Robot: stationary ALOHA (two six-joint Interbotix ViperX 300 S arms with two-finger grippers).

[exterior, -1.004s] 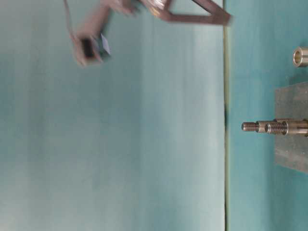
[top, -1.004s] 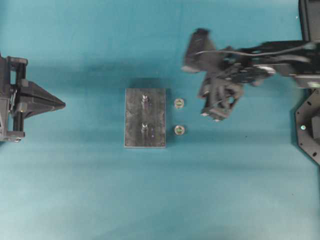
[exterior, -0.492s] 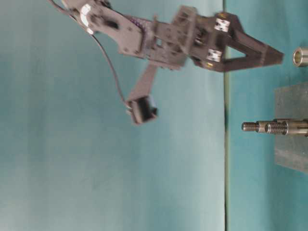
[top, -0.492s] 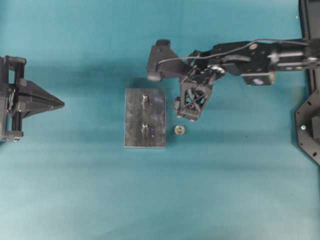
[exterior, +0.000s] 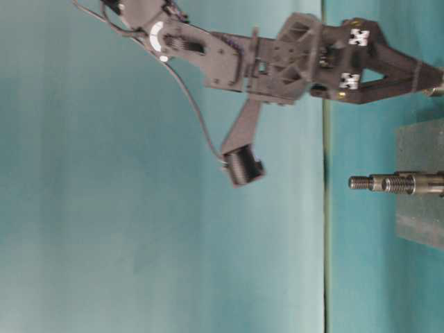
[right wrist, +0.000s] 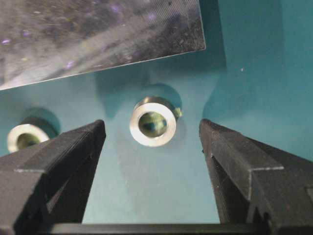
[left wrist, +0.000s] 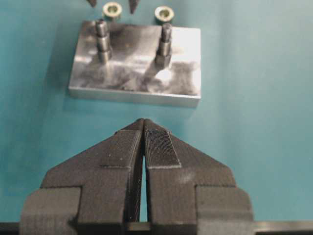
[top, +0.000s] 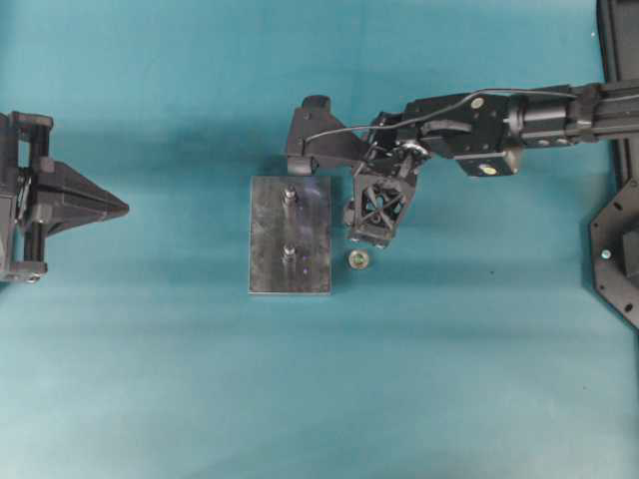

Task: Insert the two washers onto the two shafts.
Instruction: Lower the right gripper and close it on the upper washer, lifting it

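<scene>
A grey metal plate [top: 310,261] carries two upright threaded shafts [top: 289,196] [top: 288,253]. Two silver washers lie on the cloth beside it. One washer [right wrist: 152,122] lies flat between the fingertips of my right gripper [right wrist: 151,128], which is open wide and touches nothing. The other washer [top: 359,259] [right wrist: 27,137] lies apart, just outside one finger. In the overhead view my right gripper [top: 367,235] hangs low over the first washer and hides it. At the far left my left gripper [top: 125,208] [left wrist: 143,123] is shut and empty, pointing at the plate [left wrist: 137,73].
Teal cloth covers the table. The right arm [top: 499,125] reaches in from the right edge, its wrist camera [top: 312,130] above the plate's far corner. A black mount [top: 614,249] sits at the right edge. Both shafts [exterior: 368,182] stand well above the plate.
The right arm swung in from the right and came down over the far washer, and its jaws opened wide. The left gripper has not moved.
</scene>
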